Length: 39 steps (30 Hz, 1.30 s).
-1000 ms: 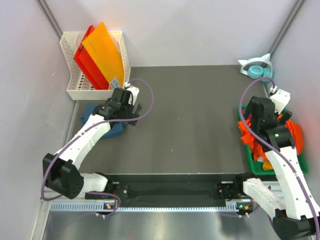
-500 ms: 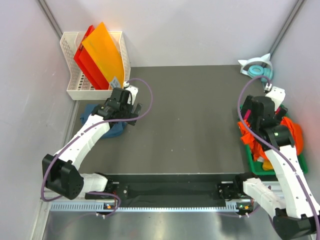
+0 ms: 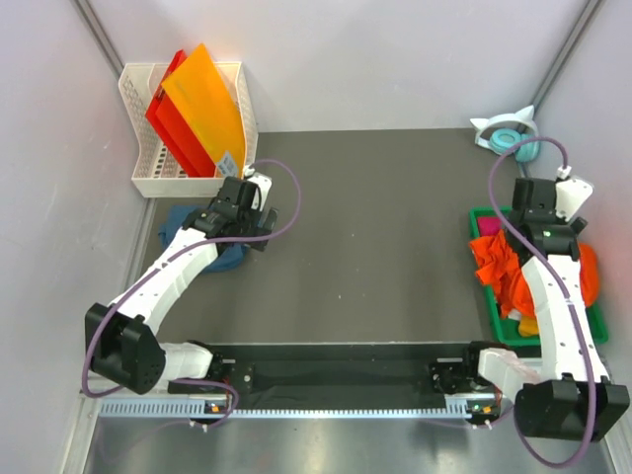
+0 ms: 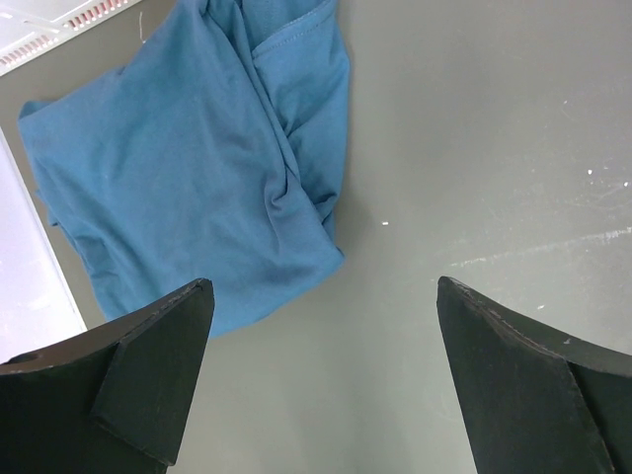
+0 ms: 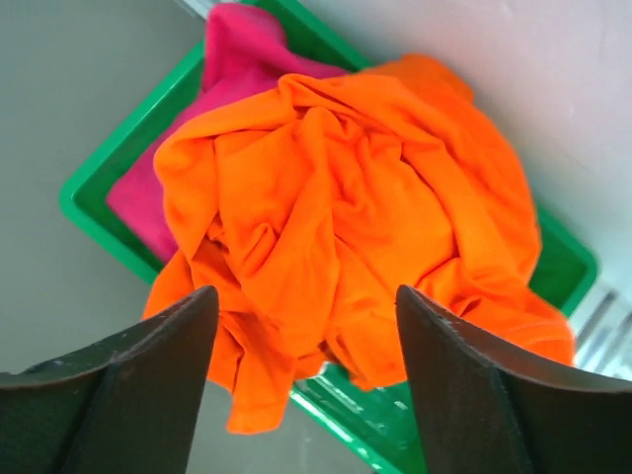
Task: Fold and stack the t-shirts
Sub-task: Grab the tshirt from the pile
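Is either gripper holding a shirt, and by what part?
Nothing is held. The left gripper is open by the teal-blue t-shirt; the right gripper is open over the orange t-shirt.

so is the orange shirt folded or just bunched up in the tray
Bunched up: the orange t-shirt is a creased heap in the green tray, hanging over its rim and partly covering the magenta shirt.

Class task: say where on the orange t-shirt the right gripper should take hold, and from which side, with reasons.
Grip a raised crease on top of the orange t-shirt, coming straight down from above. It lies crumpled in a heap in the green bin, whose walls likely hinder a sideways approach. The ridges give the open right gripper cloth to pinch.
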Available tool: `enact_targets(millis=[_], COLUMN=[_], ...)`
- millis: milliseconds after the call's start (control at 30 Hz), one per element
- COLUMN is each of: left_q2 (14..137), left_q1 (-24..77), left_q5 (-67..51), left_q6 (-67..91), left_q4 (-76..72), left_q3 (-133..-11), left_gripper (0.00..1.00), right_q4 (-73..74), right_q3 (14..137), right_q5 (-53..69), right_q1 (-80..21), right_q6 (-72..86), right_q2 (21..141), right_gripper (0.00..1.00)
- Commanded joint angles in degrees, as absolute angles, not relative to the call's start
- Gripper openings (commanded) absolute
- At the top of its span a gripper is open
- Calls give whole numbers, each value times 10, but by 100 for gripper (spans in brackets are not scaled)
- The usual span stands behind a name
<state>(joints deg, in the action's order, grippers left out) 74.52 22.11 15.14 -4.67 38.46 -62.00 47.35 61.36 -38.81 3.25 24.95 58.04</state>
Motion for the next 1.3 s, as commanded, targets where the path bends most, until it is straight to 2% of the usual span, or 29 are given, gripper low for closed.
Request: enact_targets(millis=[0, 33, 67, 133, 167, 200, 233, 367, 467, 867, 1233, 1267], left_q2=[740, 744, 744, 748, 749, 750, 751, 756, 763, 782, 827, 829], left_q1=[217, 217, 217, 217, 217, 217, 217, 217, 217, 217, 219, 218], left_q5=[163, 161, 158, 156, 152, 151, 149, 141, 141, 133, 119, 118], left_q6=[-53, -53, -53, -53, -53, -54, -54, -55, -55, -48, -45, -44], left_q4=[346, 346, 345, 345, 345, 344, 345, 344, 346, 357, 376, 378], left_q3=[-618, -619, -620, -622, -622, -622, -622, -622, -626, -635, -660, -664], left_gripper=[99, 98, 98, 98, 98, 98, 98, 98, 98, 97, 96, 96], right_q4=[432, 429, 422, 416, 413, 413, 412, 417, 412, 422, 397, 396], right_q3=[594, 592, 592, 587, 586, 586, 587, 591, 584, 516, 458, 457], right_q5=[-327, -322, -314, -307, -305, -303, -302, -315, -302, -345, -314, -311], right_q1=[82, 83, 84, 84, 84, 84, 84, 91, 121, 177, 187, 187], right_q6=[304, 308, 313, 314, 312, 310, 309, 304, 308, 358, 366, 363], right_q2=[590, 591, 596, 599, 604, 607, 612, 631, 635, 577, 623, 628], right_gripper=[68, 64, 53, 40, 30, 28, 29, 51, 55, 55, 57, 48])
